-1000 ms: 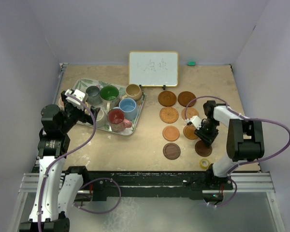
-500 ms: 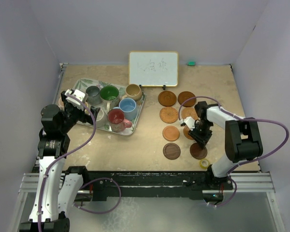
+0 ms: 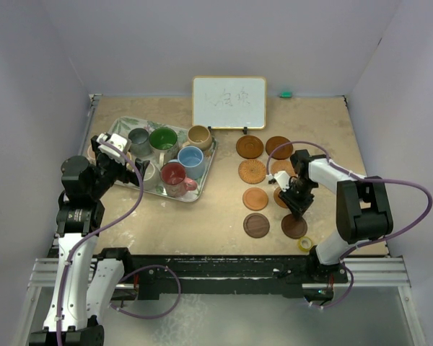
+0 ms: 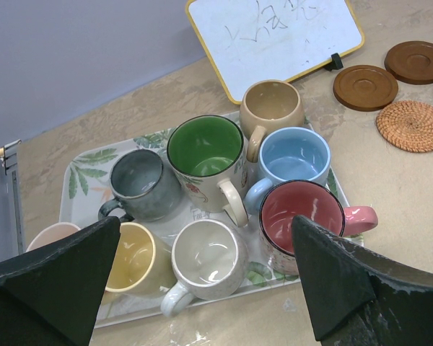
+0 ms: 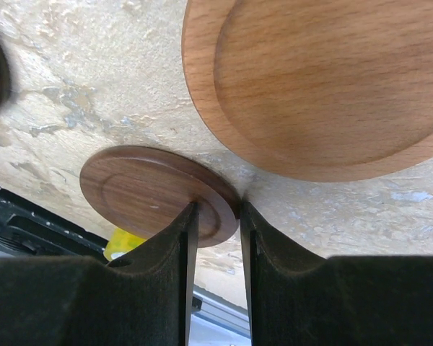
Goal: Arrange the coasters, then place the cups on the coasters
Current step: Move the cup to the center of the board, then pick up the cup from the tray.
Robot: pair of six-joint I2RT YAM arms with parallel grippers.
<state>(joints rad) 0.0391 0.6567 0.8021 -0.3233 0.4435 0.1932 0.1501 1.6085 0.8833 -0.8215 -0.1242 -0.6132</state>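
Directions are read from the top view, with 12 o'clock pointing away from the arm bases.

**Left side.** The left gripper [image 4: 206, 225] hangs over the 9 o'clock side of the leaf-patterned tray [image 4: 83, 162]. Its claw is spread wide and grips nothing. All eight mugs stand upright on the tray:
- Far row: the grey mug [image 4: 141, 184], green mug [image 4: 206, 151] and tan mug [image 4: 272, 104].
- Toward 3 o'clock: the blue mug [image 4: 296, 155] and red mug [image 4: 303, 213].
- Near row: the white mug [image 4: 209, 256] and yellow mug [image 4: 133, 256]. The pink mug [image 4: 50, 234] sits at the 8 o'clock corner, partly hidden by a finger.

**Centre.** A whiteboard [image 3: 229, 102] stands at 12 o'clock, just beyond the tray's far corner.

**Right side.** The coasters lie on the table [image 3: 216, 216] at 3 o'clock of the tray. They form two columns running from 12 to 6 o'clock. The woven coaster [image 3: 252, 171] is second in the left column.

The right gripper [image 3: 297, 209] points down over the near end of the right column. Its claw is part open, pushing at the rim of the dark brown coaster [image 5: 148, 187], which sits at the 6 o'clock end of that column. An orange-brown coaster [image 5: 325, 79] lies just beside it toward 12 o'clock. Whether the pushed coaster is flat on the table cannot be told.

A yellow tape roll [image 3: 304, 244] lies near it at 5 o'clock.
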